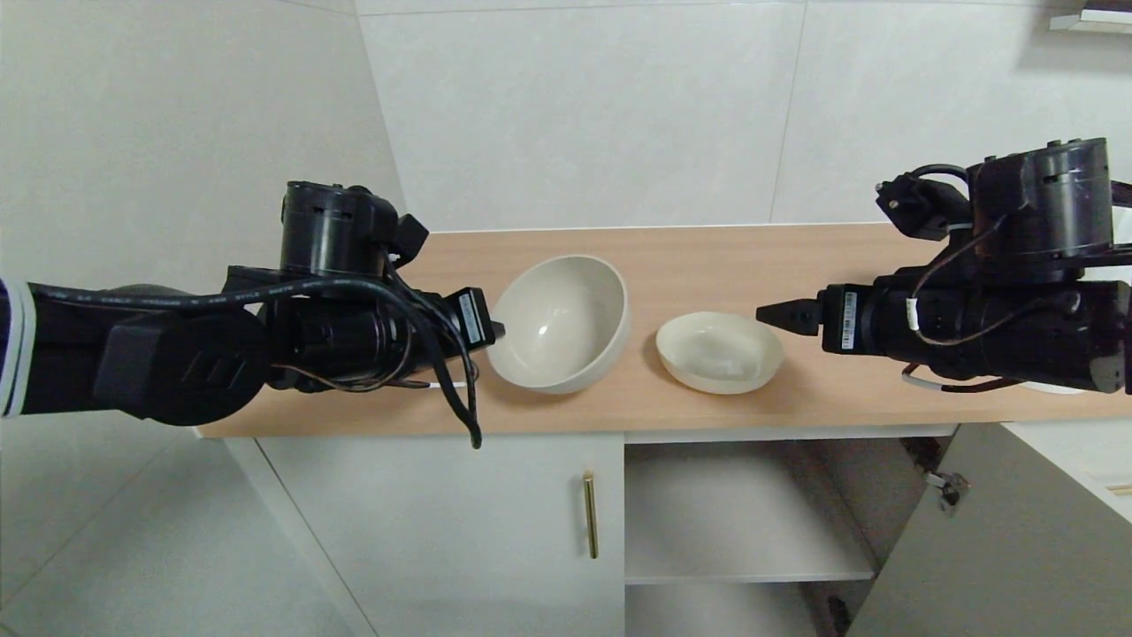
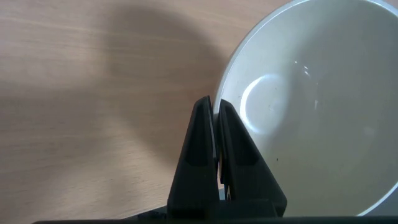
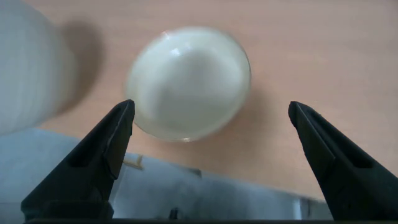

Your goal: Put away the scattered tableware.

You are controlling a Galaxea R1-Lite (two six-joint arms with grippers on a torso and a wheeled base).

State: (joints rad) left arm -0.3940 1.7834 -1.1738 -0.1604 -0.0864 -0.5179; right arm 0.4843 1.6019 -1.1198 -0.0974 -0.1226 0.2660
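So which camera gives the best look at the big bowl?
The head view: the big bowl shows whole, tipped, its rim pinched by the left end effector. The left wrist view shows part of its rim and inside; the right wrist view, a piece of its outer wall.

Pale tiled wall (image 1: 575,115) behind a wooden counter (image 1: 707,265); below, a white cabinet door (image 1: 442,522) with a brass handle (image 1: 589,526), beside an open shelf (image 1: 734,553)
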